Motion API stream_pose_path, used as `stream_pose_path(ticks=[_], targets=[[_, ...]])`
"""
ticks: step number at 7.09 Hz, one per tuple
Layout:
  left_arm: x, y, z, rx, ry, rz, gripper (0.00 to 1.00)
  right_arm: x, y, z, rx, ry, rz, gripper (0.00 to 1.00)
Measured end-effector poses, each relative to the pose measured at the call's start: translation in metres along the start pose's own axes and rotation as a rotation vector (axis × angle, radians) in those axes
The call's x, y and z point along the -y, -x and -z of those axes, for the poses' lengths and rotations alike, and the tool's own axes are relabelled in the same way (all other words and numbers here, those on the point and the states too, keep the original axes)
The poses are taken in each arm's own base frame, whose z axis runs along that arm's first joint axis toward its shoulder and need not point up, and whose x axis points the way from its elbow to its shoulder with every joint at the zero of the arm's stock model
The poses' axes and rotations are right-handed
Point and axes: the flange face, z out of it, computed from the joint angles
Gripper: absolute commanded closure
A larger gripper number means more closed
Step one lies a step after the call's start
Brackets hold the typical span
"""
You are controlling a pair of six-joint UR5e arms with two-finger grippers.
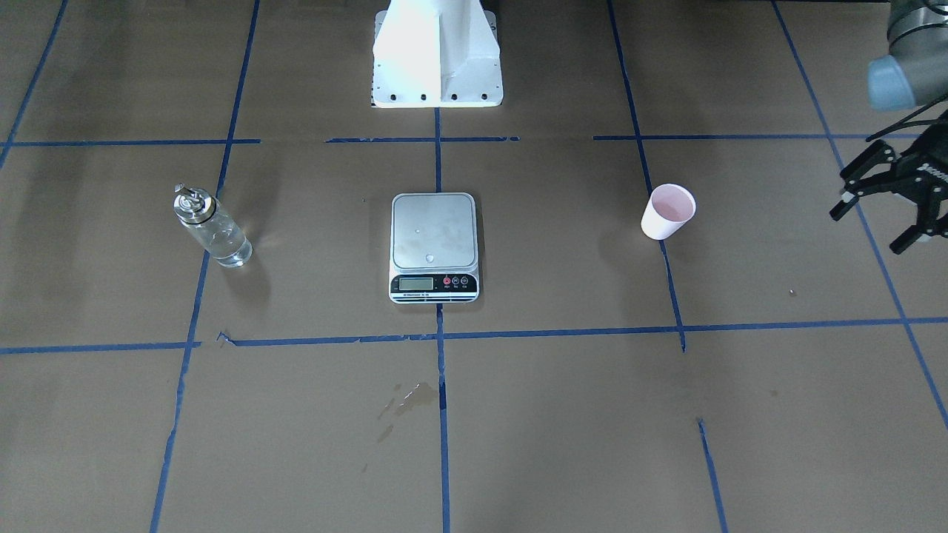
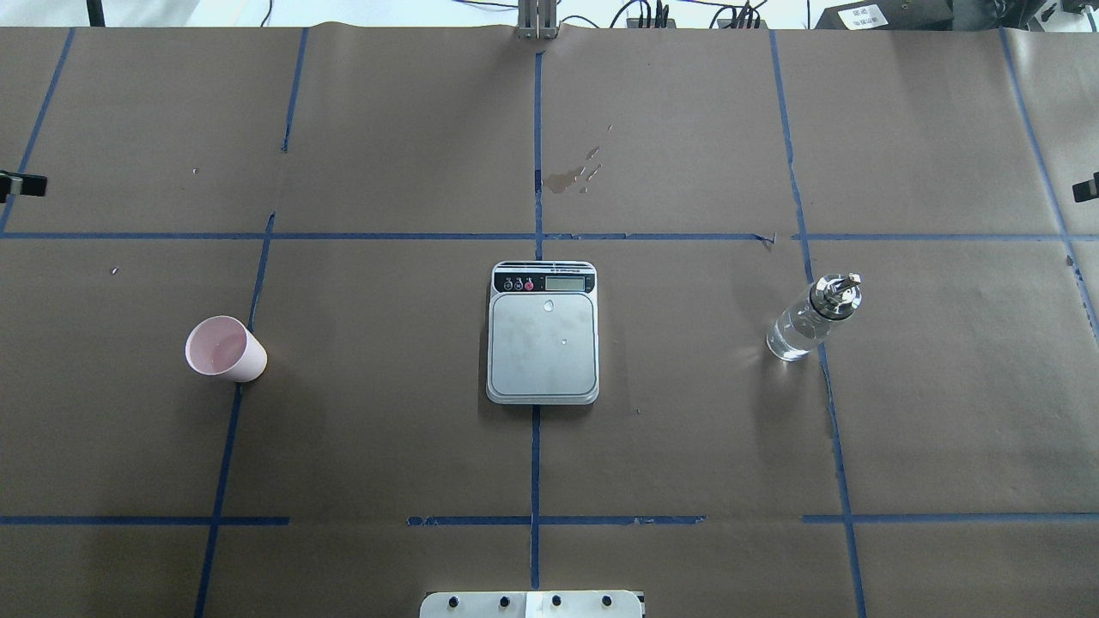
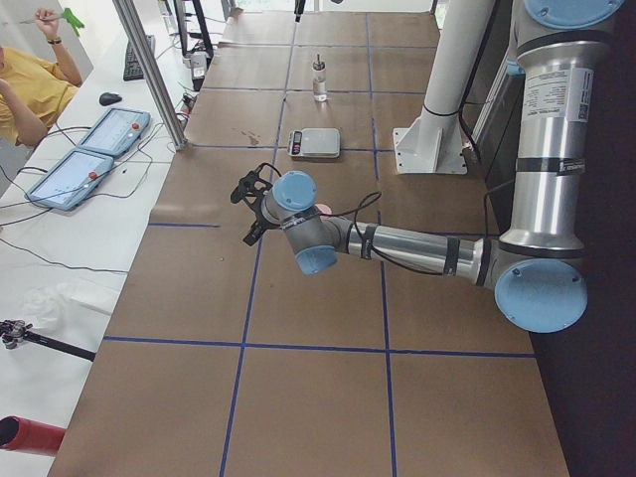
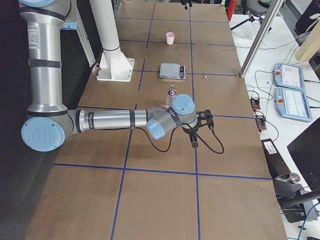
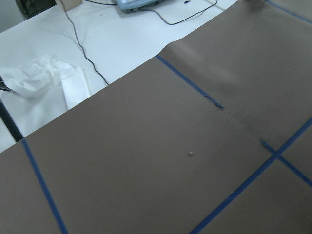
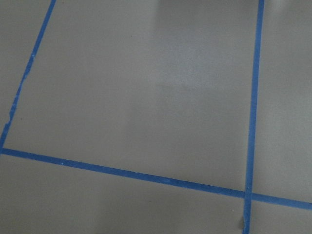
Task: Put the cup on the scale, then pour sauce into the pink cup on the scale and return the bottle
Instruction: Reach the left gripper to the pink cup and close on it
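The pink cup [image 1: 668, 212] stands upright on the brown paper, apart from the scale; it also shows in the overhead view [image 2: 225, 348]. The scale [image 1: 434, 246] lies at the table's middle with its platform bare except for a few drops [image 2: 543, 343]. The glass bottle [image 1: 212, 226] with its silver spout stands upright, holding clear sauce [image 2: 798, 330]. My left gripper [image 1: 868, 231] is open and empty, hovering beyond the cup on its outer side. My right gripper [image 4: 200, 131] hangs near the bottle [image 4: 172, 96]; it is open. The right wrist view shows only paper and tape; the left also shows part of the side table.
Blue tape lines cross the brown paper. The white robot pedestal [image 1: 437, 55] stands behind the scale. A dried stain [image 1: 407, 398] lies in front of the scale. Tablets [image 3: 99, 149], cables and a person in yellow [image 3: 30, 84] are at the side table.
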Motion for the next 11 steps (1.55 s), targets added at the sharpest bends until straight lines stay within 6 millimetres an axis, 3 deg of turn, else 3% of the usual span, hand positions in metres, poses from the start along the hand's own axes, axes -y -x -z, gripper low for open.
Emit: stream_pose_path(ticks=[1,2,5,8,9,11], targets=[[-0.014,-0.029,-0.024,0.033,-0.002,0.081,0.01,-0.001,0.002,-0.001,0.002,0.0,-0.003,0.0],[-0.029,-0.053,-0.041,0.074,0.011,0.143,0.09,-0.002,0.002,-0.002,0.001,0.0,-0.005,0.0],[-0.069,-0.118,-0.08,0.115,0.094,0.219,0.12,-0.002,0.002,-0.003,0.001,0.001,-0.006,0.0],[-0.104,-0.132,-0.098,0.134,0.151,0.2,0.37,-0.003,0.001,-0.003,0.0,0.003,-0.008,0.0],[-0.11,-0.132,-0.1,0.142,0.156,0.195,0.59,-0.004,0.001,-0.003,0.0,0.004,-0.008,0.0],[-0.115,-0.136,-0.102,0.142,0.164,0.187,0.87,-0.004,0.0,-0.004,-0.001,0.005,-0.01,0.0]])
